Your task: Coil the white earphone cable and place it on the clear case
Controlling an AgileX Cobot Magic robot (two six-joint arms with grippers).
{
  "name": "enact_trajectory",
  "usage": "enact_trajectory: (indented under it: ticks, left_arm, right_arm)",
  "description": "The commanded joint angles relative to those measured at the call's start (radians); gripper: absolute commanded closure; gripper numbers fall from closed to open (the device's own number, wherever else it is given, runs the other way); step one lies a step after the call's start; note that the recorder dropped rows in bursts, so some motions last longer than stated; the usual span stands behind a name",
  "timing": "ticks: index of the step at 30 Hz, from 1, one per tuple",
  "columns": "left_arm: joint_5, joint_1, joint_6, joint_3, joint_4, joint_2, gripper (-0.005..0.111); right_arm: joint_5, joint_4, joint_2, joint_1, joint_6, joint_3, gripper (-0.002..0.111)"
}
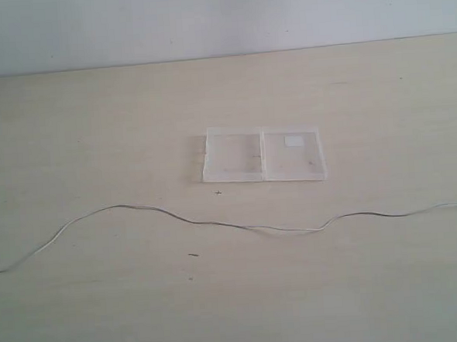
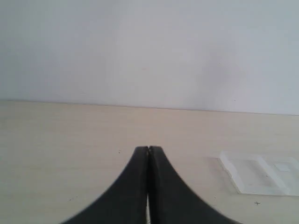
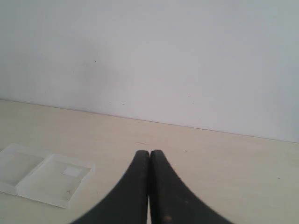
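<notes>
While the white earphone cable [image 1: 216,224] lies stretched between the side edges of the desk [image 1: 85,118], the closed, empty left gripper [image 2: 148,150] and right gripper [image 3: 149,153] should be opened first.

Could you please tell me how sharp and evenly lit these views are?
Exterior view: soft, flat light; the white earphone cable barely stands out. Left wrist view: the clear case looks hazy. Right wrist view: the right tool is featureless black.
</notes>
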Motion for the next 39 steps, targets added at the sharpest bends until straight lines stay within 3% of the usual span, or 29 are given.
enact_trajectory:
  ticks: [1, 6, 34, 39]
  left_arm:
    - [0.000, 0.001, 0.000, 0.003, -0.008, -0.006, 0.107]
    - [0.003, 0.001, 0.116, 0.003, 0.023, -0.006, 0.107]
    - [0.008, 0.001, 0.115, 0.003, 0.021, -0.006, 0.107]
    - [-0.006, 0.001, 0.022, 0.003, -0.018, -0.006, 0.107]
  right_arm:
    - [-0.002, 0.000, -0.007, -0.001, 0.001, 0.005, 0.108]
    - [-0.002, 0.000, -0.007, -0.001, 0.001, 0.005, 0.108]
    - [-0.005, -0.007, -0.007, -0.001, -0.010, 0.005, 0.108]
    - [-0.203, -0.054, -0.007, -0.001, -0.055, 0.005, 0.108]
